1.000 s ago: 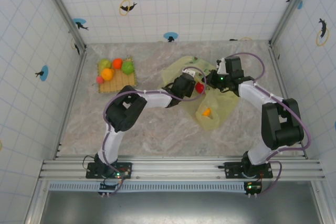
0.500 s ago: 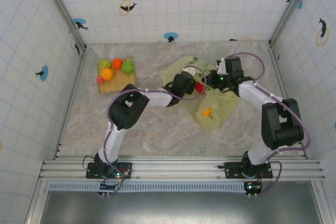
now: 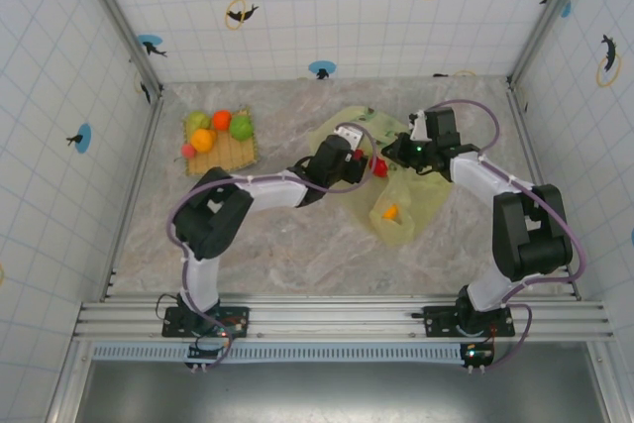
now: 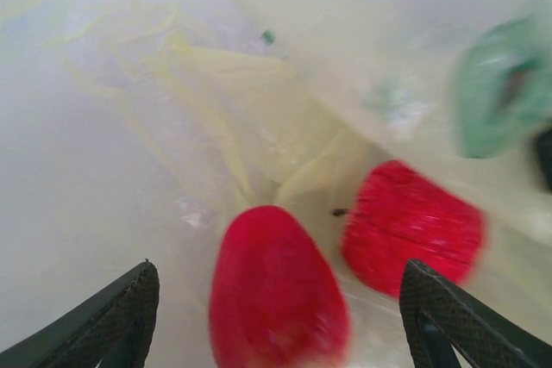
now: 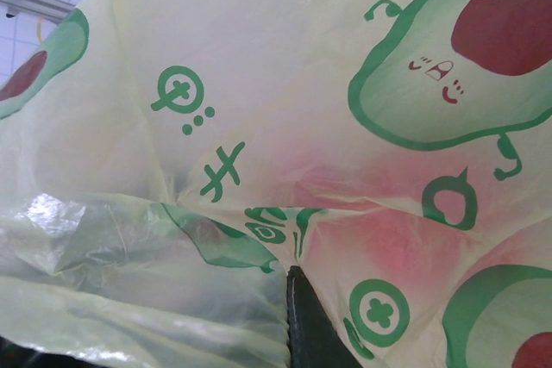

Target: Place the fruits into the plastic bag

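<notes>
No words or numbers to read here. The plastic bag (image 5: pixel 259 84) carries green printed marks, a circled cross (image 5: pixel 180 90) and a stroke-like character (image 5: pixel 222 170) beside cartoon avocados (image 5: pixel 466 58), and nothing spells out legibly.

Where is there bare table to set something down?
The table is bare along its near half, between the arm bases and the plastic bag. It's crowded where the left gripper and right gripper meet at the bag.

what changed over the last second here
The left jaws opened, let go of a red fruit inside the plastic bag and rose a little. The right jaws stayed shut on the bag's edge; the orange fruit inside it didn't move.
</notes>
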`<state>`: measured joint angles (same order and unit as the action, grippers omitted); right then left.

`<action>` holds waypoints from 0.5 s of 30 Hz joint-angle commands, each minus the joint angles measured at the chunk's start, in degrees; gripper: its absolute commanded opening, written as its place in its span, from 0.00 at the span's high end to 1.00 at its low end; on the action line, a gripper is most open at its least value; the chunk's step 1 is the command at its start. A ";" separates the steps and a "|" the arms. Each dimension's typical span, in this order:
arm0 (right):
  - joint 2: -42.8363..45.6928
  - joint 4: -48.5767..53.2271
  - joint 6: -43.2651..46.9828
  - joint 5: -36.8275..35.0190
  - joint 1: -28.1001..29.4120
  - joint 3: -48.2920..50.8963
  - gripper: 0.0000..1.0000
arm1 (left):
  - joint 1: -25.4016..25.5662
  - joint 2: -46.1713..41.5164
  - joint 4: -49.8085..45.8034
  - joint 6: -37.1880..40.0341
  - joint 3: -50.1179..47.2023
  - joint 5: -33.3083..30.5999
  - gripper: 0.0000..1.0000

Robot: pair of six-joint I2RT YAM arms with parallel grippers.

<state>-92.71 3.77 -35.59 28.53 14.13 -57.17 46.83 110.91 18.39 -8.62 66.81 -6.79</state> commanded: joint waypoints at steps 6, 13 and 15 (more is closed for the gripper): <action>-1.27 0.71 0.53 0.47 -0.39 -2.16 1.00 | -0.07 -10.02 -9.06 -1.92 -2.73 21.38 0.25; -0.81 0.88 0.70 0.29 -0.39 -2.25 1.00 | -0.20 -16.46 -15.79 -0.38 -1.70 31.27 0.25; -0.72 0.80 0.74 0.38 -0.39 -2.25 1.00 | -0.16 -18.26 -17.96 0.29 -0.75 31.94 0.25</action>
<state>-93.14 3.88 -35.48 28.56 14.13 -57.17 46.83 95.90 5.48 -9.39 64.55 20.05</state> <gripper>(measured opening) 0.051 0.747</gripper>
